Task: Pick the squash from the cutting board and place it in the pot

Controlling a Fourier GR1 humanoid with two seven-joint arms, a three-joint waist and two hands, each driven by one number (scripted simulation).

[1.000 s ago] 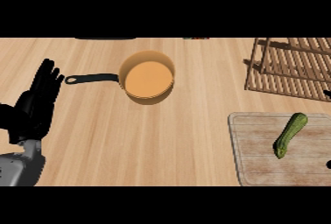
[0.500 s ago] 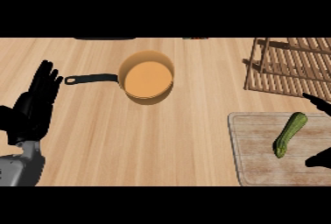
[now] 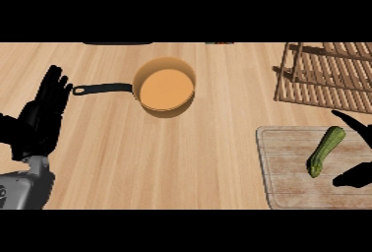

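The squash (image 3: 325, 150) lies on the board (image 3: 291, 192), in its right half. It is long and green and set at a slant, with the upper end pointing up and to the right and the darker lower end down and to the left. The board sits at the lower right of the wooden counter (image 3: 181, 162). The right hand (image 3: 357, 174) comes in from the right edge with only part of it showing. One dark finger stretches across just above and to the right of the squash's upper end. Another dark part sits low on the board, just right of the squash's lower end. The hand is spread wide with the squash in the gap, and nothing is curled round it. I cannot tell whether any part touches it. The pot (image 3: 167, 88) stands well apart, up and to the left of the board near the counter's middle. It is orange inside, and its black handle (image 3: 105, 89) points left. The left hand (image 3: 44, 118) rests at the left edge with its fingers straight and pointing up. The tip of the handle shows just beside those fingers. A slatted rack (image 3: 327, 74) stands in the upper right corner, above the board.
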